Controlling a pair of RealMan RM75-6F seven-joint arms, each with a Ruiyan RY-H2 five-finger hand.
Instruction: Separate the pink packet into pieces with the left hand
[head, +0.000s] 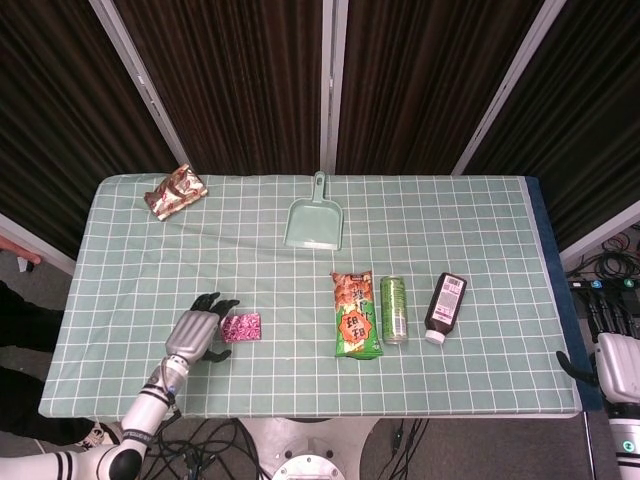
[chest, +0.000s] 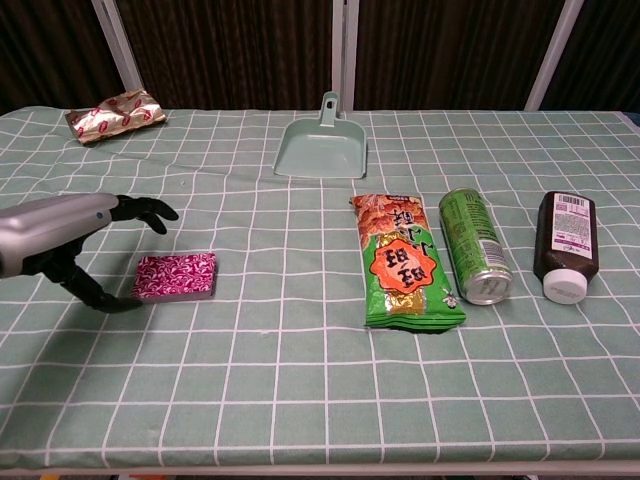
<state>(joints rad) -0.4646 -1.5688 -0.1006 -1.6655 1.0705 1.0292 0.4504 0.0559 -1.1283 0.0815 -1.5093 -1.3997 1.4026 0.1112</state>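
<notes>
Pink packet (chest: 175, 276) lies flat on the green checked tablecloth (chest: 300, 400), front-left part of the table, whole and in one piece. Patterned wrapper, long side running left to right.

Left hand (chest: 75, 235) sits just beside the packet's left end. Fingers (chest: 145, 211) spread and reaching out above the packet's far left corner; thumb (chest: 110, 300) low, its tip at or almost at the near left corner. From the head view (head: 200, 330) the hand overlaps the packet's left edge, fingers apart, nothing grasped. Cannot tell whether any fingertip actually touches the wrapper.

Right hand (head: 618, 365) only partly visible at the table's right edge, off the cloth, well apart from everything. Dark fingers (head: 605, 315) point up and look loosely extended; nothing seen in it.

Other items: orange-and-green snack bag (chest: 403, 262) lying lengthwise right of centre; green can (chest: 474, 246) on its side just beside it; dark brown bottle (chest: 562, 248) with white cap further right, also lying down. Pale green dustpan (chest: 321, 143) at the far centre, handle pointing away. Red-and-gold wrapper (chest: 116, 114) at the far left corner.
</notes>
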